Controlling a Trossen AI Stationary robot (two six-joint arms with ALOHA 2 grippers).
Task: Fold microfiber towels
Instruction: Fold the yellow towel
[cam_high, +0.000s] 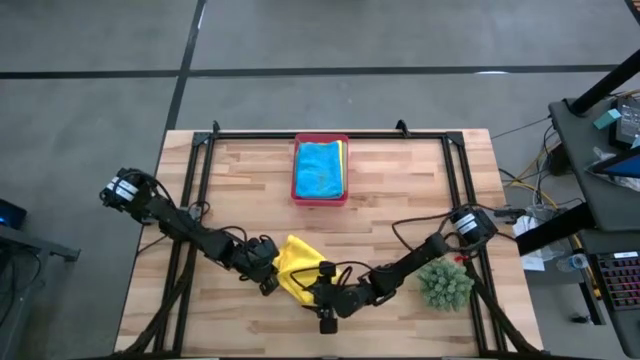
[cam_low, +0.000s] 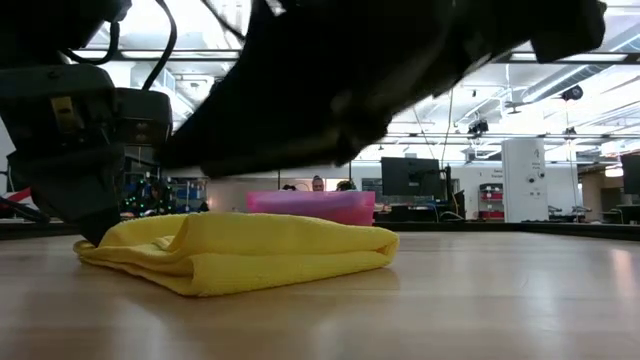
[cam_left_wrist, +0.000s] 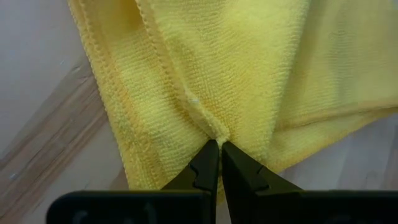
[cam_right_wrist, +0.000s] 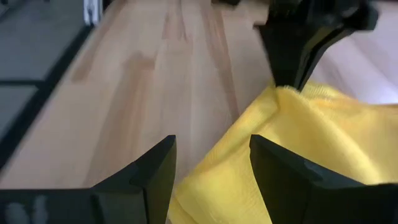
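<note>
The yellow towel (cam_high: 292, 262) is a soft, nubbly microfiber cloth with a stitched hem, lying partly folded in a rumpled heap on the desk (cam_high: 240, 170), which is made of pale wooden planks with a visible grain. From the low view the yellow towel (cam_low: 240, 250) shows a rounded doubled fold along its near edge. Toward the far edge of the desk from the yellow towel sits a pink plastic tray (cam_high: 321, 197), rectangular, with a turquoise towel (cam_high: 318, 168) lying flat in it and a strip of another yellow cloth showing at one side. A spiky green plant (cam_high: 444, 284) stands to the right of the yellow towel, near the desk's right edge. Bare wood lies open between the yellow towel and the tray, and to the left of the yellow towel.

The left gripper (cam_high: 268, 281) sits at the yellow towel's left edge, its fingers (cam_left_wrist: 208, 165) pinched tight together on a ridge of the cloth. The right gripper (cam_right_wrist: 211, 180) is at the yellow towel's near right side, fingers apart, straddling an edge of the cloth without closing on it
</note>
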